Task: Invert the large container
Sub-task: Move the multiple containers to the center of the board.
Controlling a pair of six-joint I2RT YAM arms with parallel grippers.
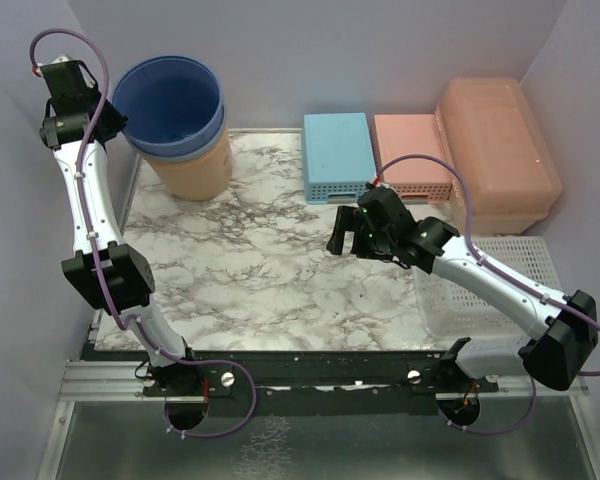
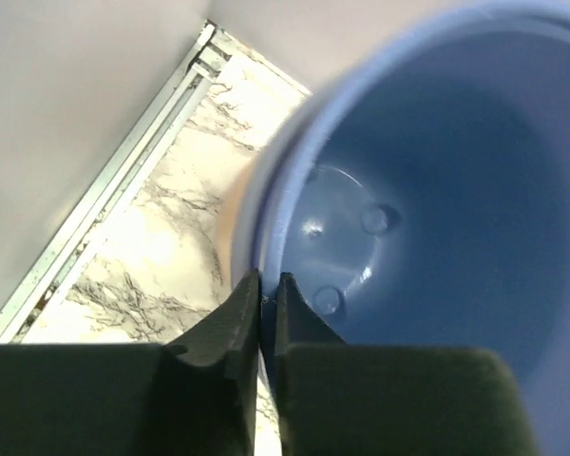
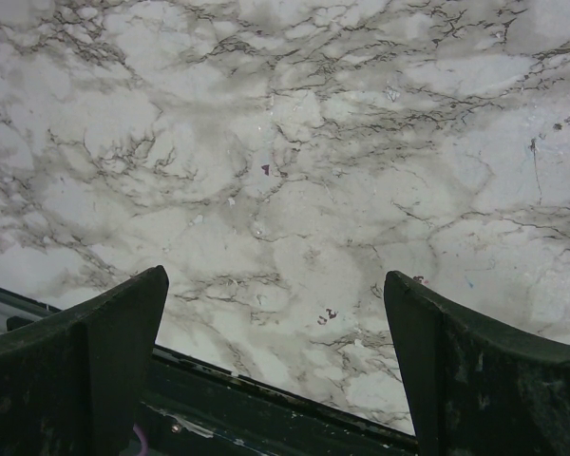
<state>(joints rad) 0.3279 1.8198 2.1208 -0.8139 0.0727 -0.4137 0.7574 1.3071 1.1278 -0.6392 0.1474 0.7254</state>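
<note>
Pinching the blue bucket (image 1: 170,100) rim, left fingers (image 2: 233,328) sit on the large container (image 1: 495,150); right fingers (image 3: 104,361) gape far from it.

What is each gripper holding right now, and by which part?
Left gripper pinches the blue bucket by its rim wall. Right gripper is open over the marble table, holding nothing.

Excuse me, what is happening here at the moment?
The left gripper pinches the rim of the blue bucket, which sits inside an orange bucket at the far left. The right gripper hangs open above the marble table. The peach container sits untouched at the far right.
</note>
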